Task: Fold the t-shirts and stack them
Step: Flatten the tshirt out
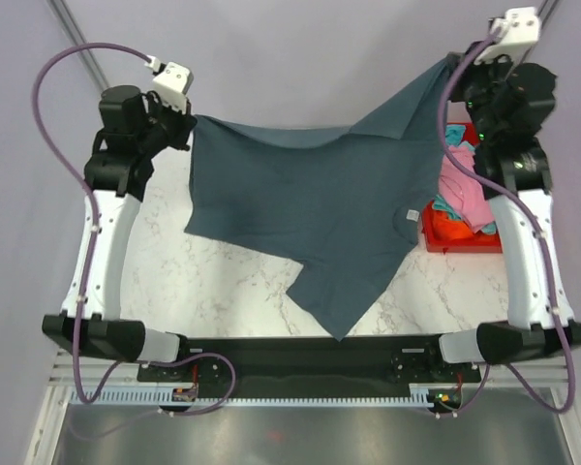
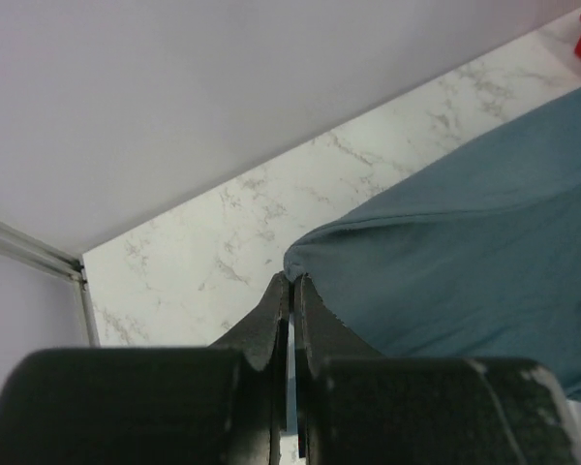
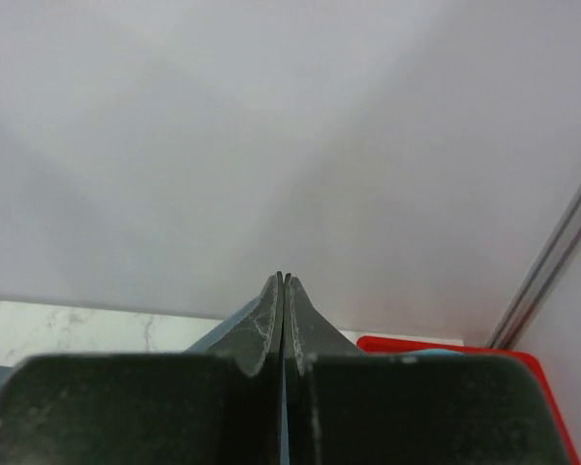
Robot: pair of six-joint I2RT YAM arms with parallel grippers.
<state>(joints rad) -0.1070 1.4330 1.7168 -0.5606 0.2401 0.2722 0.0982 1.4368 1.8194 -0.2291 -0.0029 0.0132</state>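
Spreading step in hand: the blue shirt (image 1: pixel 300 213) trails a loose point to the near edge of the marble-patterned bench (image 1: pixel 203 291), its soft matte cloth lying in shallow wrinkles, a small white tag (image 1: pixel 412 215) at the collar. Just to its right a red plastic bin (image 1: pixel 436 239) holds a crumpled orange shirt (image 1: pixel 455 225), pink shirt (image 1: pixel 462 189) and teal shirt (image 1: pixel 457 133). At the far side the left hand (image 2: pixel 292 283), fingers pressed together, pinches one corner of the blue shirt; the right hand (image 3: pixel 284 281), likewise clamped on the other corner, lifts it higher, so the far hem hangs tilted between them. Next, it seems, both hands must lower evenly and lay the cloth flat before any fold
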